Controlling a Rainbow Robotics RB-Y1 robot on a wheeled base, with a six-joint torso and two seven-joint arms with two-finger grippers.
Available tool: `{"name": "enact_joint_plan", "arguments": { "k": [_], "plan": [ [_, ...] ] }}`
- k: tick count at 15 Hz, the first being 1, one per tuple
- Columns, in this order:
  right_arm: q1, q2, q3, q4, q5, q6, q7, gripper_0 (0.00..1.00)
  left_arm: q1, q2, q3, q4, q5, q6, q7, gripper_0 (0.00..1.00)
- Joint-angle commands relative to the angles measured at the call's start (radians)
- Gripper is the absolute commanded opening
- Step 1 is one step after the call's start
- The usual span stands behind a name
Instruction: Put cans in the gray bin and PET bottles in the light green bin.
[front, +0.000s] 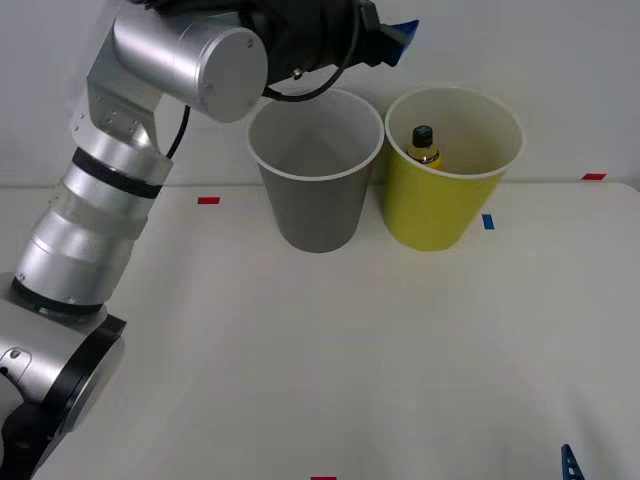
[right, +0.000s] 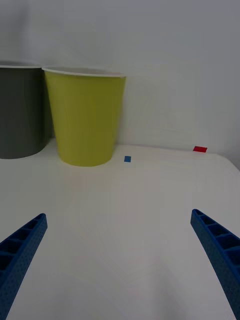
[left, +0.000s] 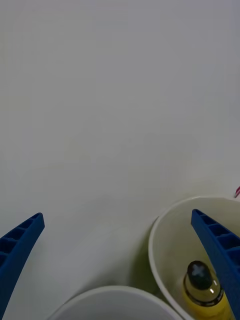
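The left end effector (left: 118, 265) is raised above the two bins, its blue fingers (left: 20, 250) spread wide apart and holding nothing. Below it, the small PET bottle (front: 425, 148) with a black cap and yellow label stands upright inside the light green bin (front: 440, 215), which sits just beside the gray bin (front: 315, 205) at the back of the white bench (front: 330, 360). The right end effector (right: 119, 260) hangs low over the bench, well away from the light green bin, also released with fingers wide.
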Motion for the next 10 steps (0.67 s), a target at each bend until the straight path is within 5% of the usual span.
{"name": "enact_joint_plan", "arguments": {
  "k": [1,5,10],
  "plan": [
    [0.000,0.000,0.000,0.000,0.000,0.000,0.000,1.00,0.109,0.105,0.028,-0.138,-0.008,0.004,0.007,1.00],
    [0.000,0.000,0.000,0.000,0.000,0.000,0.000,1.00,0.330,0.219,0.080,-0.381,-0.003,0.005,0.033,1.00],
    [0.000,0.000,0.000,0.000,0.000,0.000,0.000,1.00,0.715,0.249,0.233,-0.723,-0.011,0.004,0.042,1.00]
  ]
}}
